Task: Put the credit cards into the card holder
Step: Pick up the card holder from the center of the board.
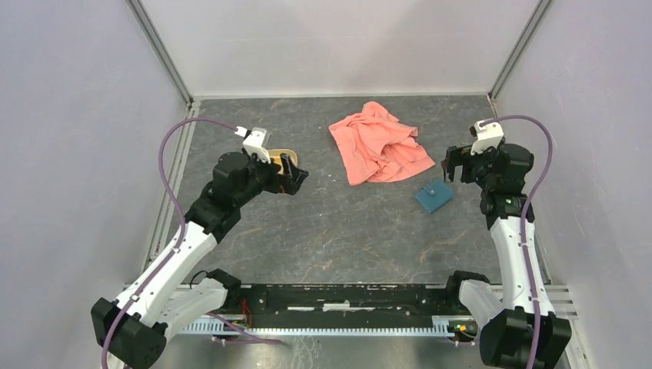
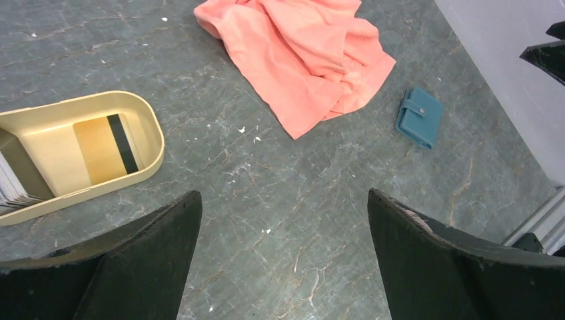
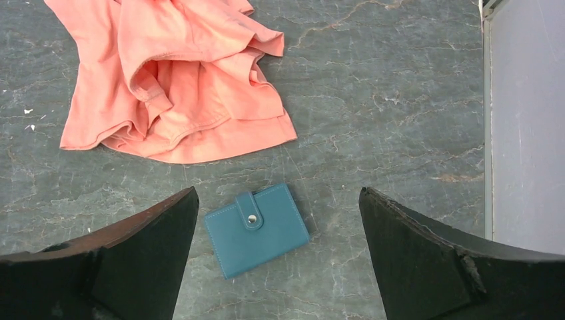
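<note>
The teal card holder (image 1: 434,196) lies shut and snapped on the table at the right; it also shows in the right wrist view (image 3: 256,229) and the left wrist view (image 2: 418,117). An orange-tan credit card (image 2: 106,148) with a dark stripe lies flat in the tan tray (image 2: 148,119), and a stack of greyish-white cards (image 2: 12,185) leans at the tray's left end. My left gripper (image 1: 297,175) is open and empty beside the tray (image 1: 277,154). My right gripper (image 1: 454,163) is open and empty, above and just behind the card holder.
A crumpled salmon-pink cloth (image 1: 379,143) lies at the back middle, close to the card holder. Grey walls with metal rails close in the table on the left, back and right.
</note>
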`<state>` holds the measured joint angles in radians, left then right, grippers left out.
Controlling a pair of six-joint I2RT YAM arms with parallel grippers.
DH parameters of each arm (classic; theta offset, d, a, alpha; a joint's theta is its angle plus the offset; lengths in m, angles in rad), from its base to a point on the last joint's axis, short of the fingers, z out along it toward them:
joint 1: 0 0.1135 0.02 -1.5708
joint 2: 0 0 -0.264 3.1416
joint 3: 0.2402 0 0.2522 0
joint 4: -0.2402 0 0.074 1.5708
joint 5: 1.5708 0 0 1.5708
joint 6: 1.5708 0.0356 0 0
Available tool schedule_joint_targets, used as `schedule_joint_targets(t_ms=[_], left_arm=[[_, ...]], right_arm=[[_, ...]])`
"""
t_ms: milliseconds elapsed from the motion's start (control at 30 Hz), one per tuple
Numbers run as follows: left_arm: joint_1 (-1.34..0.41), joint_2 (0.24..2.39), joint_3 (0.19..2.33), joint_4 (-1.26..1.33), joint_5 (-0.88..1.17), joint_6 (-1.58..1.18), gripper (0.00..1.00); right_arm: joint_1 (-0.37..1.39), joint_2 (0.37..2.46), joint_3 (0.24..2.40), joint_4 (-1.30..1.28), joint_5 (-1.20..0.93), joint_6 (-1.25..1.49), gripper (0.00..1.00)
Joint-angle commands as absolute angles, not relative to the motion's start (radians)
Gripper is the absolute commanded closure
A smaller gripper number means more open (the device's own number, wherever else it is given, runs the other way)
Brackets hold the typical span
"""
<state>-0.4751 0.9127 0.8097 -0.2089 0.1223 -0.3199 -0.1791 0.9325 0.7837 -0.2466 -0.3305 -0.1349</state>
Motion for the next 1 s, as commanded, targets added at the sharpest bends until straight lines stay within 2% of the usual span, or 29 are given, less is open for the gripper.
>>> schedule_joint_targets(t_ms=[0,267,333,467,567,867,967], left_arm=[[-0.450,0.883,0.791,-0.141,0.132,-0.274,0.00],[-0.416,0.884,0.777,-0.113,0.189,-0.279,0.00],[-0.414,0.890,0.774,-0.109,0.204,-0.279,0.00],[-0.412,0.896,0.767,-0.096,0.224,-0.280,0.00],[-0.409,0.894,0.763,-0.092,0.222,-0.275,0.00],[-0.405,0.883,0.753,-0.094,0.191,-0.262,0.00],[-0.401,0.889,0.756,-0.099,0.189,-0.261,0.00]], right_arm=[[-0.185,0.923,0.837,-0.209,-0.309,-0.121,0.02],[-0.185,0.943,0.835,-0.181,-0.334,-0.178,0.02],[-0.181,0.942,0.813,-0.167,-0.413,-0.290,0.02],[-0.170,0.961,0.770,-0.260,-0.753,-0.685,0.02],[-0.157,1.023,0.764,-0.303,-0.826,-0.775,0.02],[-0.045,1.319,0.908,-0.398,-0.505,-0.761,0.02],[-0.031,1.397,0.958,-0.437,-0.427,-0.750,0.09]])
